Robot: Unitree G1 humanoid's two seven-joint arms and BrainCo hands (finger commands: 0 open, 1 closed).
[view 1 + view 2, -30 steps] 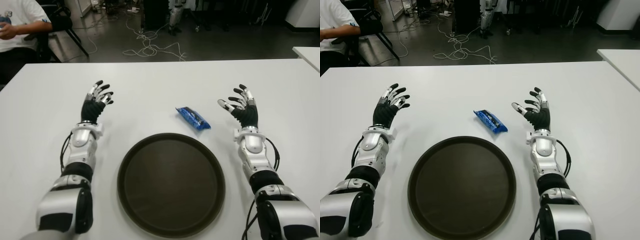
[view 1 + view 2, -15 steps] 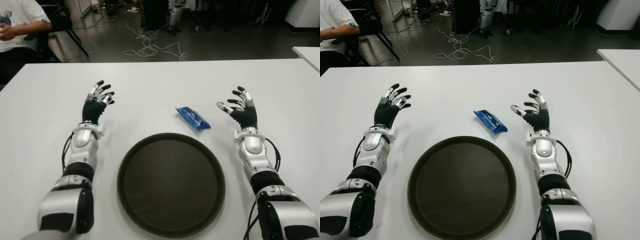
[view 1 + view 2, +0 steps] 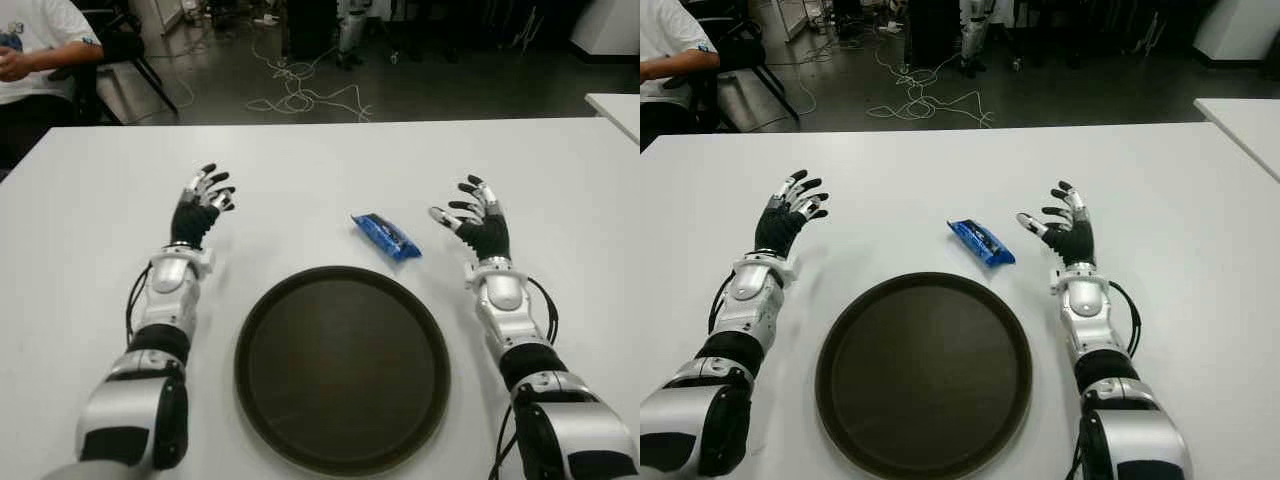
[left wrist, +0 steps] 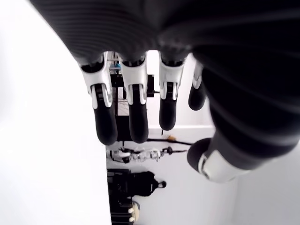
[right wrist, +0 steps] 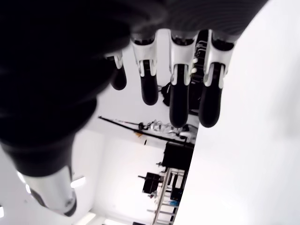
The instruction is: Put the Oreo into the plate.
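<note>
Flatly on the smooth white table sits a round, dark, shallow-rimmed plate, nothing in it. The Oreo, a small glossy blue crinkled packet, lies just beyond the plate's far rim. Right hand near the packet, fingers spread, holding nothing; left hand well apart, likewise spread.

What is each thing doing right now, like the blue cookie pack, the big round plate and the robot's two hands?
Oreo pack: sealed, lying flat on the table, outside the plate, untouched.
Plate: upright, nothing on it.
Left hand: open, fingers spread, holding nothing, left of the plate.
Right hand: open, fingers spread, holding nothing, just right of the Oreo pack.
Table: white, bearing the pack and plate.
</note>
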